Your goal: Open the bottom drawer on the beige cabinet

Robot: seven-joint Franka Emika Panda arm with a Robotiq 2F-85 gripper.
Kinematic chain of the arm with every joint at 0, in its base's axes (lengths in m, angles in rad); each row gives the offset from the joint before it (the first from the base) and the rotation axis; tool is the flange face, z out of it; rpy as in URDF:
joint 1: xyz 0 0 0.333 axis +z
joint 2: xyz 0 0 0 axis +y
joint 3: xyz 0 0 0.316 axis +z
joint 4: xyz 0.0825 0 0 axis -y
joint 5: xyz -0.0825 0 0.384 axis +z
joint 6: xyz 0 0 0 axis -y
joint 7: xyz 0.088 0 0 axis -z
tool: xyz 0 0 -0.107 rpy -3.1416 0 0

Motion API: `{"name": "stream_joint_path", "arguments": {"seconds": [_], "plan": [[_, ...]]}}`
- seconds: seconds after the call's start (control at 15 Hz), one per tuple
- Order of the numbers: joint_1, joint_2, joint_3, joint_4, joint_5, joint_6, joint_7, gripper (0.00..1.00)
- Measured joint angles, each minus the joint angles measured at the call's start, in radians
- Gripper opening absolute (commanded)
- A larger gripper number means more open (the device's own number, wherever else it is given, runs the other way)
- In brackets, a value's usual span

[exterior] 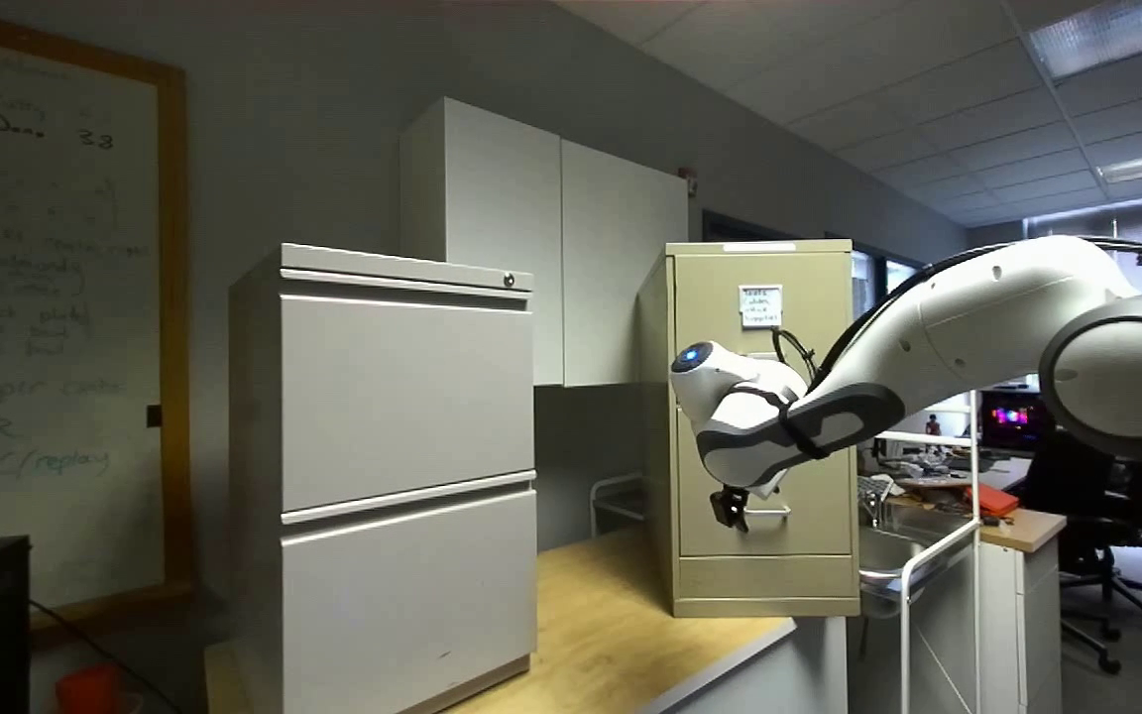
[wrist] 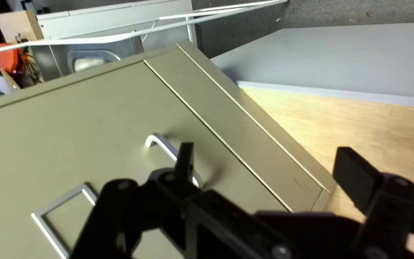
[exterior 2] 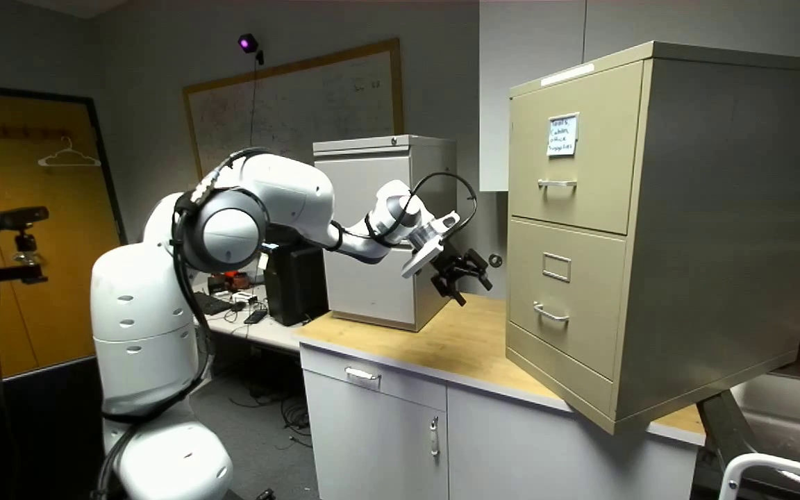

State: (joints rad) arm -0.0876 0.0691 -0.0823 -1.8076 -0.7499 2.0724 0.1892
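Observation:
The beige cabinet stands on a wooden countertop, and it also shows in an exterior view. Its bottom drawer is shut, and so is the drawer above. The bottom drawer front fills much of the wrist view. Its silver handle also shows in the wrist view, partly hidden by a finger. My gripper is open and empty, in front of the drawer and apart from it. In the wrist view one finger overlaps the handle and the other lies over the countertop beyond the cabinet's edge.
A pale grey two-drawer cabinet stands on the same countertop. White wall cupboards hang behind. A white metal rail and a sink lie beside the beige cabinet. The cabinet's front corner overhangs the counter edge.

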Motion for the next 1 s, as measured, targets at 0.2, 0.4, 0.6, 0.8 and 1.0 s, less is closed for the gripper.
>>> {"name": "stream_joint_path", "arguments": {"seconds": [0.2,0.4,0.6,0.8,1.0], "plan": [[0.003,0.056,0.0,0.063,-0.004,0.036,-0.045,1.0],[-0.002,0.116,-0.011,0.116,-0.003,0.062,-0.103,1.0],[-0.016,0.176,-0.031,0.16,-0.003,0.073,-0.164,1.0],[-0.034,0.23,-0.055,0.2,-0.003,0.085,-0.207,1.0],[-0.049,0.272,-0.072,0.24,-0.004,0.1,-0.236,1.0]]}}
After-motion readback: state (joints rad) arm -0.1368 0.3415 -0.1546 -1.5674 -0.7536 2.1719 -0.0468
